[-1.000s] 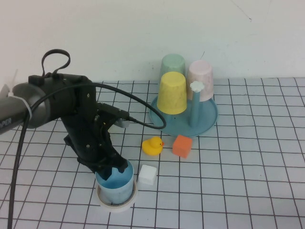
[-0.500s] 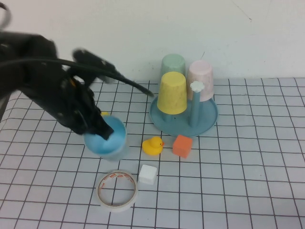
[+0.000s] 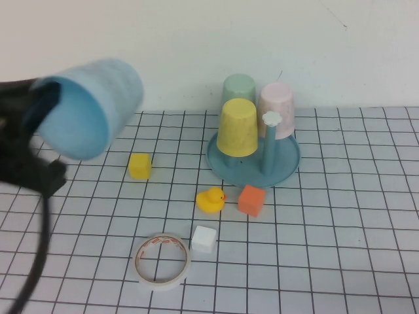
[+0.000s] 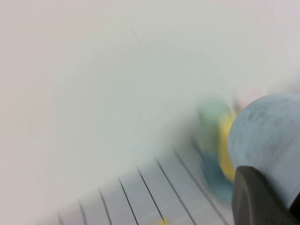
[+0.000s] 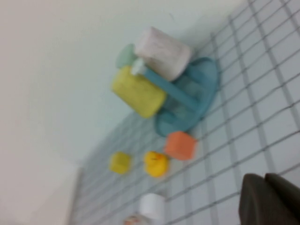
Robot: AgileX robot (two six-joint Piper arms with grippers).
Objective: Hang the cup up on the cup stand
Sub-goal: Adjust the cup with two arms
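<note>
High view: the cup (image 3: 88,108) is held aloft at the table's left, well apart from the cup stand (image 3: 254,156) to its right.

The left gripper (image 3: 33,140) is clamped on the cup's rim, one finger inside the mouth. The cup lies tilted, its long axis near horizontal, mouth toward the camera and base toward the stand. The left arm is therefore the nearer one. The right gripper (image 5: 269,199), fingers pressed together, is seen only in its wrist view, away from the stand.

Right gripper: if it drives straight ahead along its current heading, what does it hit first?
Hedged, since depth is unclear: the shut right gripper, seen only in its wrist view, points over open grid table toward the orange cube, with the cup stand behind it. The cube looks first.
</note>
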